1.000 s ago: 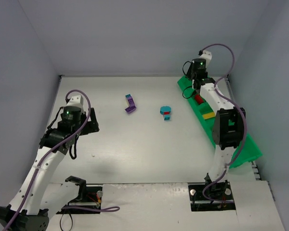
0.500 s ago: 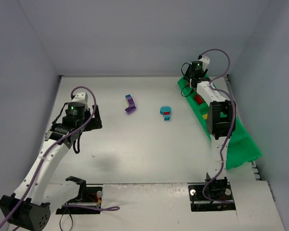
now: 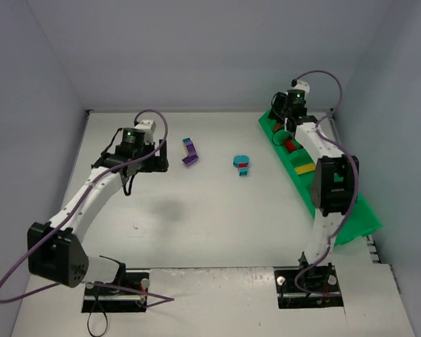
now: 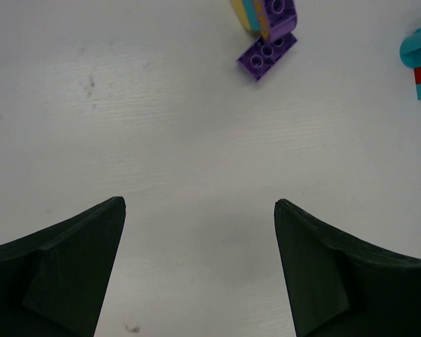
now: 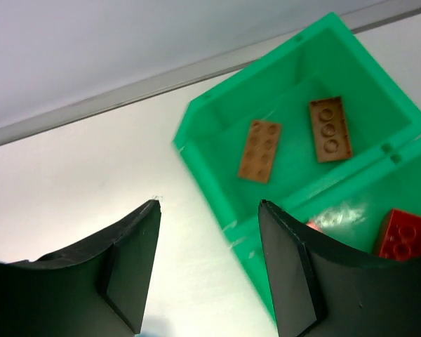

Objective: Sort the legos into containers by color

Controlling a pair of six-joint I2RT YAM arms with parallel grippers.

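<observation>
white table [image 3: 196,225]: left gripper [image 4: 200,203], wide and empty, has swung from the left edge toward the purple legos [image 4: 270,49]; right gripper [image 5: 209,203] has parted, empty, over brown legos [image 5: 259,149] in the green tray [image 3: 351,217], far compartment [image 5: 295,119].

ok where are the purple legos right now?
Top view: purple legos lie on the table, left of centre, between the left gripper and the teal-and-red stack. Left wrist view shows them ahead of its open jaws.

bright even light, soft shadows, sharp focus
</observation>
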